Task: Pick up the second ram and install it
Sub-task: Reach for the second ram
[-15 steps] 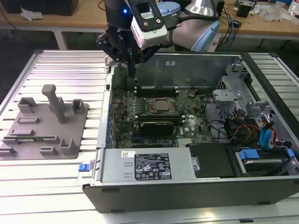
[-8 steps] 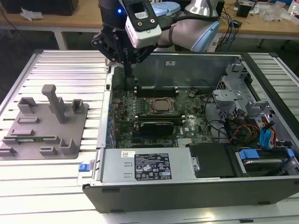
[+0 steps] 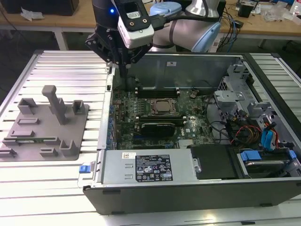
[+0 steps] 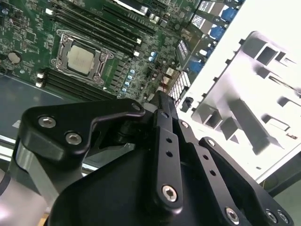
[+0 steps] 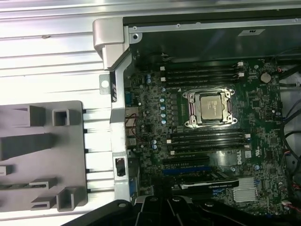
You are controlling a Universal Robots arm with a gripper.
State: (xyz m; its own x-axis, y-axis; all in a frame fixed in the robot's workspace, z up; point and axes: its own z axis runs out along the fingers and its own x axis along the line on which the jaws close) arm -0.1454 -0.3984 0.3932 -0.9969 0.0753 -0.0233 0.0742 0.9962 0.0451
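Observation:
The second ram (image 3: 32, 139) is a thin green stick lying in a slot of the grey fixture tray (image 3: 70, 127), at the exterior view's left. My gripper (image 3: 123, 70) hangs over the back left corner of the open computer case (image 3: 188, 193), well away from the stick. Its black fingers (image 4: 161, 106) are drawn together with nothing between them. Inside the case lies the green motherboard (image 5: 150, 122) with the silver processor (image 5: 210, 106) at its middle. Long black memory slots (image 5: 202, 75) run on both sides of the processor.
The case and the tray rest on a ribbed metal table (image 3: 70, 70). Upright posts (image 3: 55, 101) rise from the tray. A power supply (image 3: 150, 167), drive bays (image 3: 235, 99) and loose cables (image 3: 230, 129) fill the case's near and right parts. A cluttered bench (image 3: 263, 23) stands behind.

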